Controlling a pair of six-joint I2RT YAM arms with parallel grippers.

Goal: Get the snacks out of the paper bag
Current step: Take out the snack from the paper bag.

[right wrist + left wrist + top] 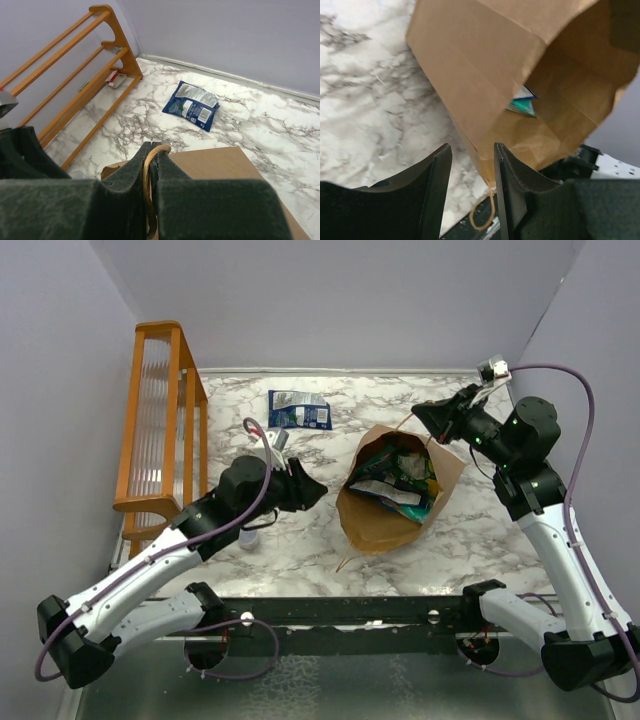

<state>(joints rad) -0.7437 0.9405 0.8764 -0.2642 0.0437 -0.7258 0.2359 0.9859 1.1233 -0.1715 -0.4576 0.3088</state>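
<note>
The brown paper bag (372, 522) lies tilted on the marble table with its mouth facing up and toward the front, and several snacks (400, 478) show inside it. One dark blue snack packet (300, 409) lies flat on the table behind the bag. My right gripper (422, 414) is shut on the bag's twisted handle (148, 170) and holds the far rim up. My left gripper (322, 492) stands open just left of the bag, with nothing between its fingers (440, 170). In the left wrist view, a teal packet (522, 106) peeks from the bag's mouth (570, 100). The bag's other handle (482, 217) hangs loose.
An orange wooden rack (160, 420) stands along the left wall, with a small red-and-white item (116, 78) on its lower shelf. Purple walls close in the table on three sides. The dark blue packet (191, 105) lies between the rack and the bag (220, 165).
</note>
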